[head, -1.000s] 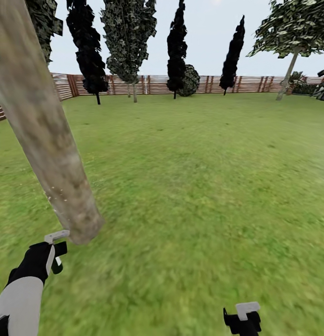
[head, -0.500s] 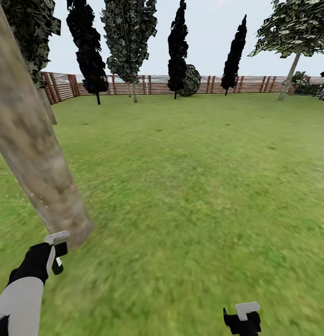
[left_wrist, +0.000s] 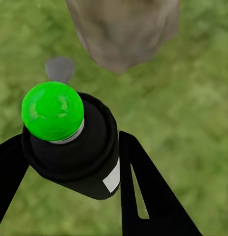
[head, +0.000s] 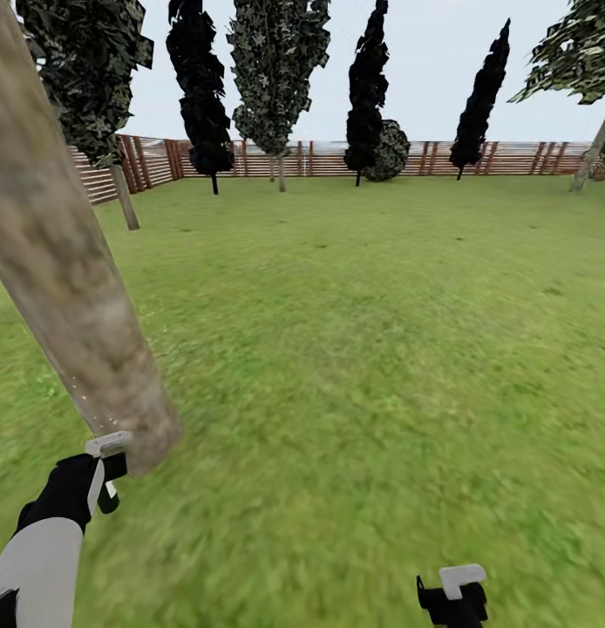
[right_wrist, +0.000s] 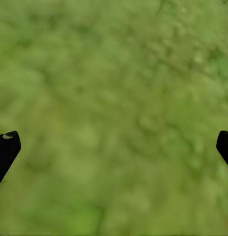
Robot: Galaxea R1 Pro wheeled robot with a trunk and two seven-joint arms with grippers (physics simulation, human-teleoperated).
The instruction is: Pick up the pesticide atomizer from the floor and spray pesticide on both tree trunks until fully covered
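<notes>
Where fence (head: 503, 159) ends lawn (head: 381, 349), open grass.

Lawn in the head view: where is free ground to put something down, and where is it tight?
Open lawn runs from the near tree trunk to the fence, also under the open right gripper. It is tight at the trunk's foot, where the left gripper holds the atomizer.

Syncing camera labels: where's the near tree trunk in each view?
Head view: the tree trunk leans up the left side, its base just above the left claw.
Left wrist view: the trunk's base lies beyond the green-capped atomizer gripped in the left claw.
Right wrist view: grass between the tips of the open right claw.
Shared landmark: the left claw beside the trunk's base.
</notes>
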